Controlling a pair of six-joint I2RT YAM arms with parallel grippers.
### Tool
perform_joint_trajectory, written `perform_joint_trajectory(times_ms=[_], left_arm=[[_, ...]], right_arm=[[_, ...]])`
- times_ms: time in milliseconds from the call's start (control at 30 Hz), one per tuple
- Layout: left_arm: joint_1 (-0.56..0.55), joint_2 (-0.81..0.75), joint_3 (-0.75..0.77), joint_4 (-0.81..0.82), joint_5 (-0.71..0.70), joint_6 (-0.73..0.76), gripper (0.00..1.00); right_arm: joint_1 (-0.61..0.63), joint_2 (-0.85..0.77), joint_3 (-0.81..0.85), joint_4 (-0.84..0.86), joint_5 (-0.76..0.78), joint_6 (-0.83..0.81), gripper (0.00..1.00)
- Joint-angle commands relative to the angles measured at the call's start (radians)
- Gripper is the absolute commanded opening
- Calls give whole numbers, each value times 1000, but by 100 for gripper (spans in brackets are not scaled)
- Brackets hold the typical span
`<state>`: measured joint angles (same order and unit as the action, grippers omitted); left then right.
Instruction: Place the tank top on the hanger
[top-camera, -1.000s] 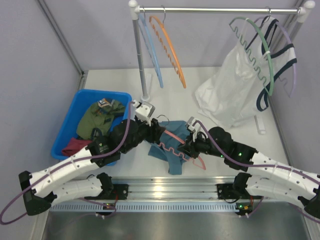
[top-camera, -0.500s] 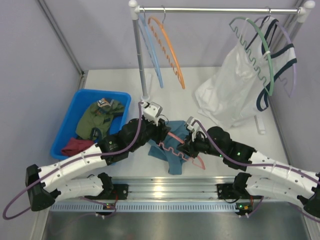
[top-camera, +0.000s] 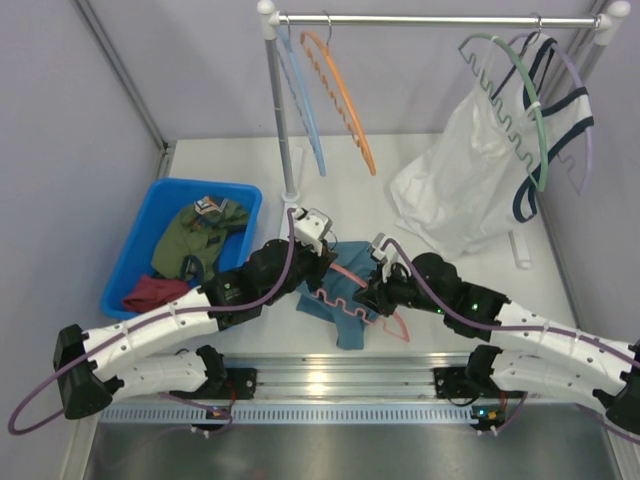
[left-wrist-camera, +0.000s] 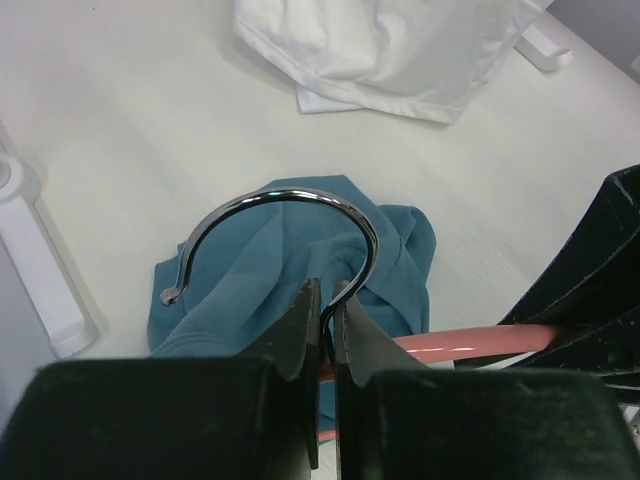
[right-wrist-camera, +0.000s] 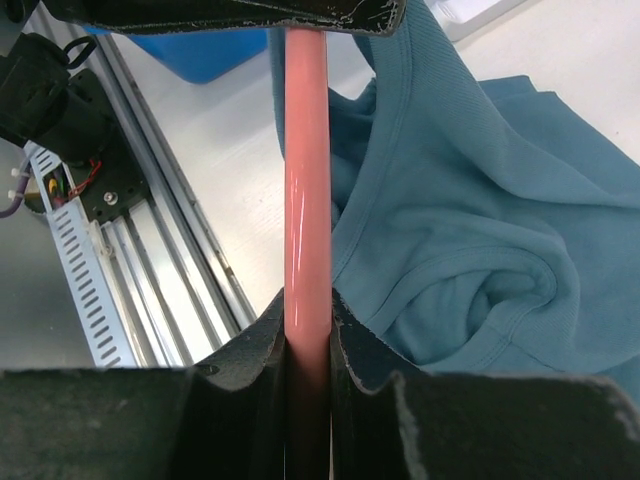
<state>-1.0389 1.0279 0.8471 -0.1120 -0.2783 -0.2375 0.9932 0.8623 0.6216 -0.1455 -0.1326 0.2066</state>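
The teal tank top (top-camera: 345, 325) lies crumpled on the table between my two arms. Over it lies the salmon-pink hanger (top-camera: 395, 322). My left gripper (top-camera: 330, 262) is shut on the base of its thin metal hook (left-wrist-camera: 290, 200), which curves up above the fingers in the left wrist view (left-wrist-camera: 325, 300). The teal fabric (left-wrist-camera: 250, 280) sits right behind the hook. My right gripper (top-camera: 368, 292) is shut on the hanger's pink bar (right-wrist-camera: 305, 150), seen between its fingers (right-wrist-camera: 307, 310) in the right wrist view. The tank top (right-wrist-camera: 470, 220) lies bunched to the right of the bar.
A blue bin (top-camera: 150, 240) at the left holds an olive garment (top-camera: 205, 230) and a dark red cloth (top-camera: 150, 293). The rack's rail (top-camera: 430, 18) carries an orange hanger (top-camera: 345, 100), a blue hanger (top-camera: 305, 110) and a green hanger with a white top (top-camera: 460, 170). Its post (top-camera: 280, 110) stands behind the left arm.
My left arm has reached right to the hanger's hook and its jaws have shut on it. The right gripper keeps its hold on the pink bar.
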Motion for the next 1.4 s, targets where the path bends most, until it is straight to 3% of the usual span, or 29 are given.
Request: perform_joint_trajectory(times_ms=[0, 167, 233, 400, 600, 733, 933, 1133, 1367], left_arm=[[-4, -2, 20, 57, -16, -11, 0], [-6, -15, 20, 43, -24, 13, 0], [-7, -19, 20, 41, -28, 23, 0], [-12, -15, 23, 46, -33, 36, 0], [-16, 9, 40, 49, -65, 55, 0], [-15, 32, 55, 49, -93, 69, 0], [-15, 63, 75, 87, -173, 73, 0], [-16, 124, 98, 136, -251, 69, 0], [-15, 210, 158, 150, -394, 50, 0]], right_arm=[[15, -2, 17, 127, 17, 11, 0], [15, 14, 24, 104, 44, 20, 3], [15, 15, 29, 92, 60, 28, 19], [15, 26, 58, 35, 128, 39, 39], [15, 32, 101, -29, 240, 63, 48], [15, 12, 161, -109, 364, 88, 60], [15, -66, 246, -245, 447, 96, 64], [16, -88, 287, -399, 306, 125, 56], [35, -103, 231, -440, 197, 186, 48]])
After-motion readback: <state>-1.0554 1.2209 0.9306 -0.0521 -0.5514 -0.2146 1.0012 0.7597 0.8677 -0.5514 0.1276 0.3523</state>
